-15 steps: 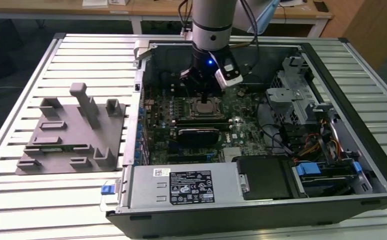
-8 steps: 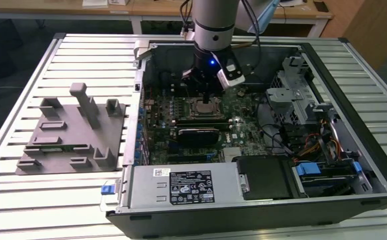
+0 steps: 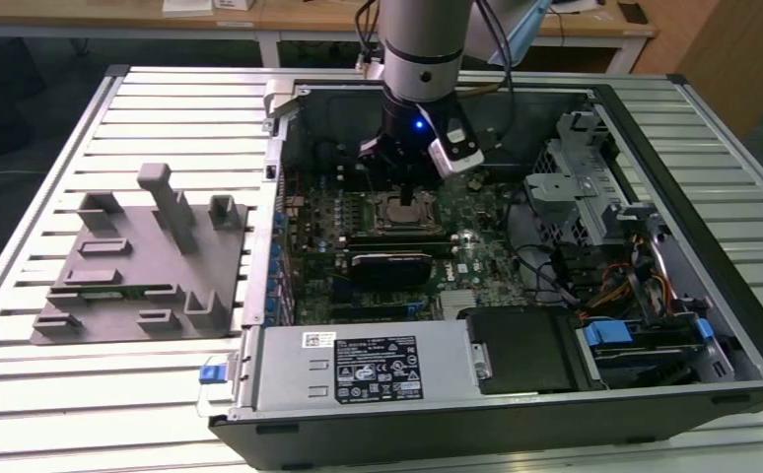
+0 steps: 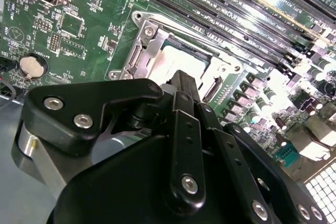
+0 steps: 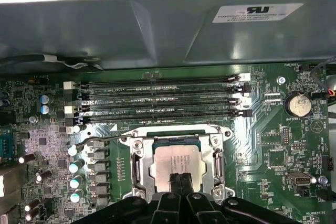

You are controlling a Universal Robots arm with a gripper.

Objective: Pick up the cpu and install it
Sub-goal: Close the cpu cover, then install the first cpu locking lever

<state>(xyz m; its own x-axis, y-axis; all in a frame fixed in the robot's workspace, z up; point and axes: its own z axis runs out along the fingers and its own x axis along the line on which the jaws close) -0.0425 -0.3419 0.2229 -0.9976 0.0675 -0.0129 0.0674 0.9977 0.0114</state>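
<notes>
Fingers (image 5: 174, 183) closed tight together, tips parked over the edge of the cpu (image 5: 176, 158) farthest from the slots (image 5: 157, 98), touching or just above, hard to say, cpu lying flat in the socket (image 5: 137, 167) straight below.

The pincer (image 5: 179, 178) hangs with its two slim fingers (image 5: 175, 183) drawn together, tips over one edge of the cpu (image 5: 176, 157). The cpu lies flat inside the metal socket frame (image 5: 137, 163) on the green motherboard (image 5: 262, 145). Four black memory slots (image 5: 163, 95) run beside the frame, below a gray case wall (image 5: 157, 30).
</notes>
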